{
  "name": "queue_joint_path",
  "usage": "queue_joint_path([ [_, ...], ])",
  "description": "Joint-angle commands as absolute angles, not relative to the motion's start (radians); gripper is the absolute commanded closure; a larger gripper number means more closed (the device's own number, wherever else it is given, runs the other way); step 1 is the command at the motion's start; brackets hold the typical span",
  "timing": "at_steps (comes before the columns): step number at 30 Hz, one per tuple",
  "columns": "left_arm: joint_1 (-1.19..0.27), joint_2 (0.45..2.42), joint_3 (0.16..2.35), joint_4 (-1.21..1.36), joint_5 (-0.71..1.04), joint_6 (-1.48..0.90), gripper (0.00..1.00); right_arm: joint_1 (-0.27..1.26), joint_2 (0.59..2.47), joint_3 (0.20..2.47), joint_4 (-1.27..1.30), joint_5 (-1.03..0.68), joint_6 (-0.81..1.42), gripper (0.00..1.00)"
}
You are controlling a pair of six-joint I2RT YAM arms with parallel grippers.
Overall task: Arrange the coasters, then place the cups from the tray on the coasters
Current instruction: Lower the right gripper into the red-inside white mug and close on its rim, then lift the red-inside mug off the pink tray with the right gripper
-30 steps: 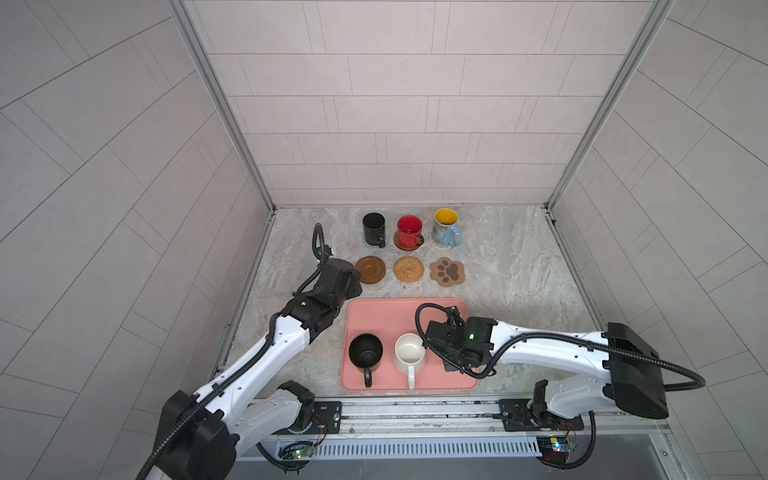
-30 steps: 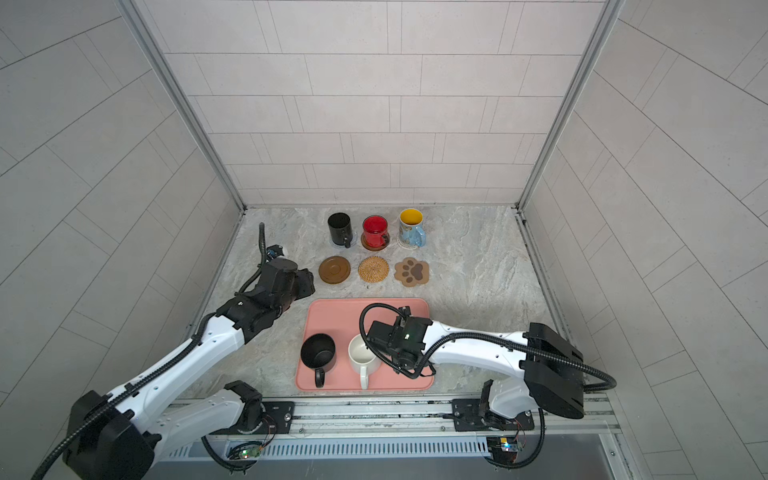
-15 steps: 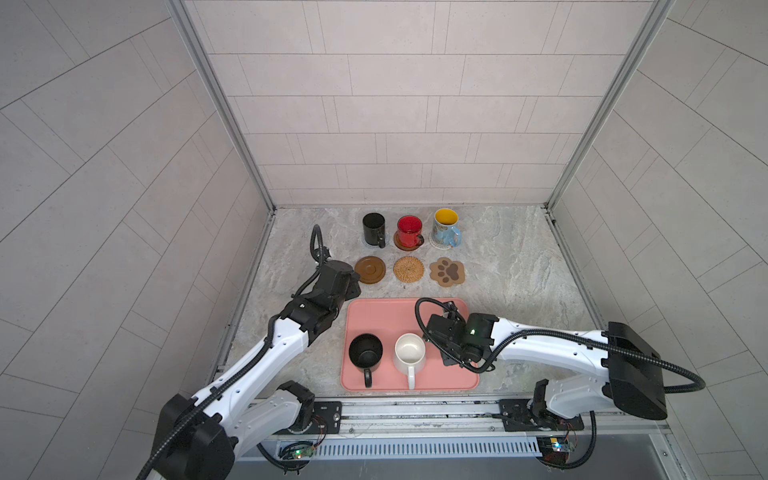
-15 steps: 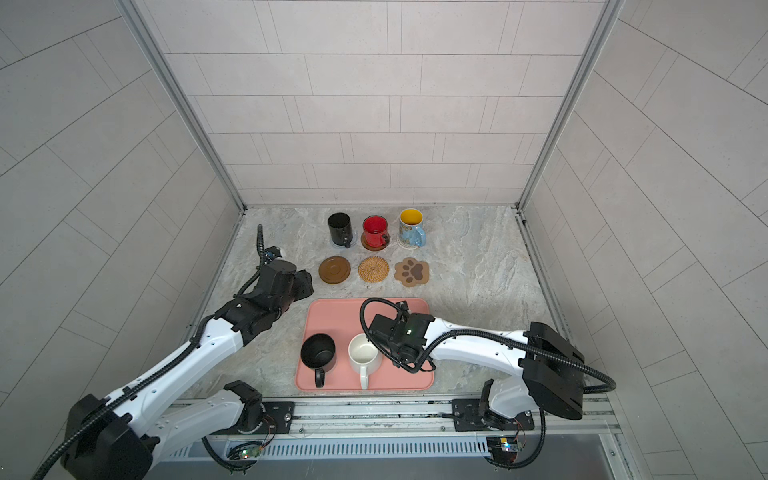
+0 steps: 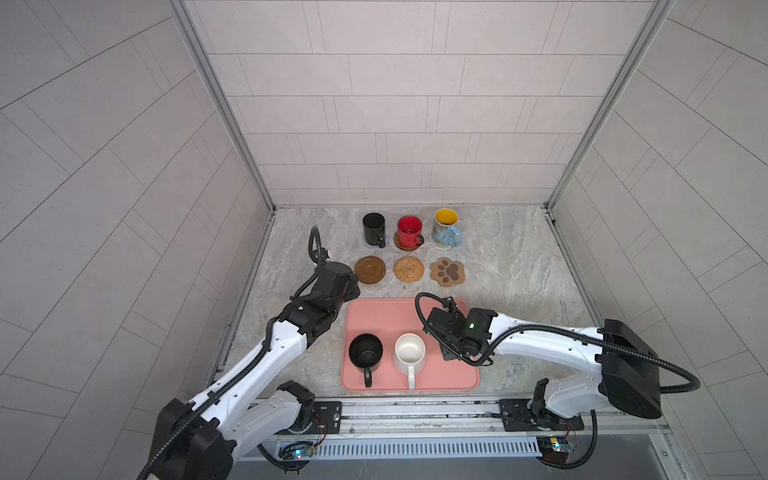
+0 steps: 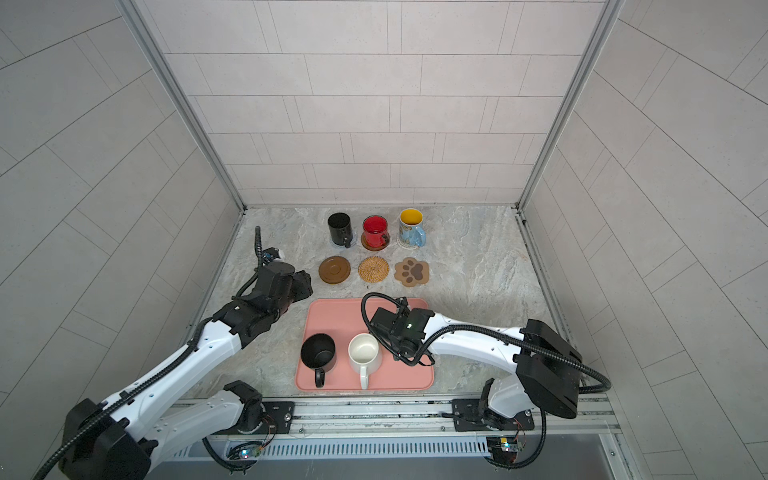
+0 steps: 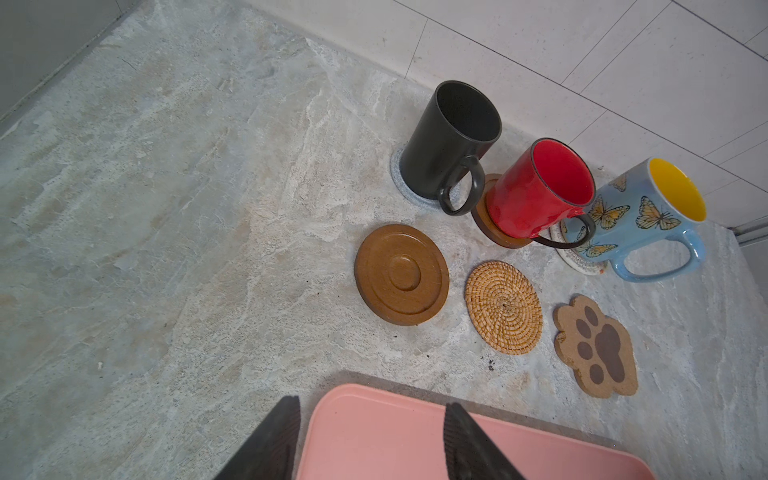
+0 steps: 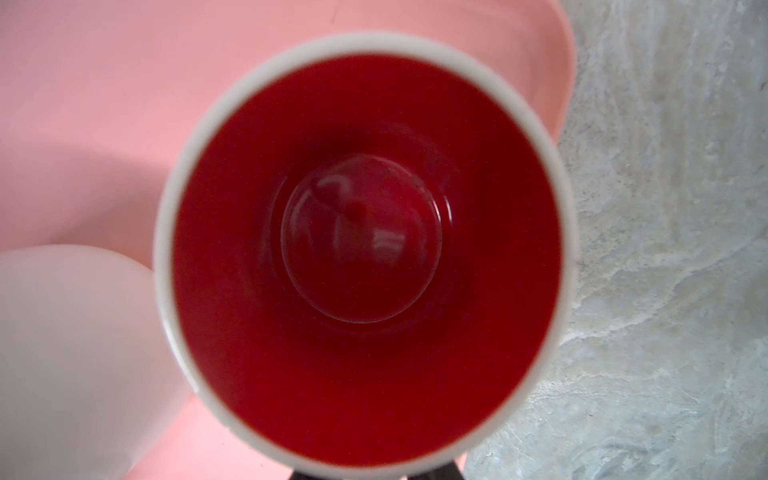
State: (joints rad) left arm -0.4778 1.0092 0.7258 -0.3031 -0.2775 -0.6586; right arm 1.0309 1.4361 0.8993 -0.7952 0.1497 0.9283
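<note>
Grey marble-look tabletop point(image 5: 519, 270). Right gripper point(image 5: 449, 336) sits over the white mug with red inside point(image 8: 361, 249) at the right of the salmon-pink rectangular tray point(image 5: 386, 316); can't tell if it's clamped. Barely budged this last second, so probably no lift yet. Left gripper point(image 7: 371, 405), spread and empty, hangs over the tray's far-left corner. Bare brown round coaster point(image 5: 447, 271) waits just beyond.

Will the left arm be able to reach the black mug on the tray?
Probably yes. The left gripper hangs open and empty at the tray's corner; nothing stands between it and that black mug.
</note>
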Motion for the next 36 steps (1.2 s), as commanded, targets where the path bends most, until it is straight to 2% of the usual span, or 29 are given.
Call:
queue_joint_path([
  [1, -0.472, 0.986, 0.71, -0.305, -0.295, -0.679, 0.38, 1.026, 1.458, 0.919, -0.793, 0.17, 0.921, 0.72],
  [6, -0.472, 0.977, 0.703, -0.306, -0.292, -0.683, 0.38, 1.026, 1.473, 0.929, -0.79, 0.177, 0.912, 0.73],
  [19, -0.472, 0.963, 0.7, -0.31, -0.297, -0.697, 0.38, 1.027, 1.486, 0.946, -0.792, 0.198, 0.885, 0.85],
  [36, -0.473, 0.94, 0.689, -0.323, -0.311, -0.704, 0.38, 1.026, 1.427, 0.957, -0.798, 0.237, 0.857, 0.89],
])
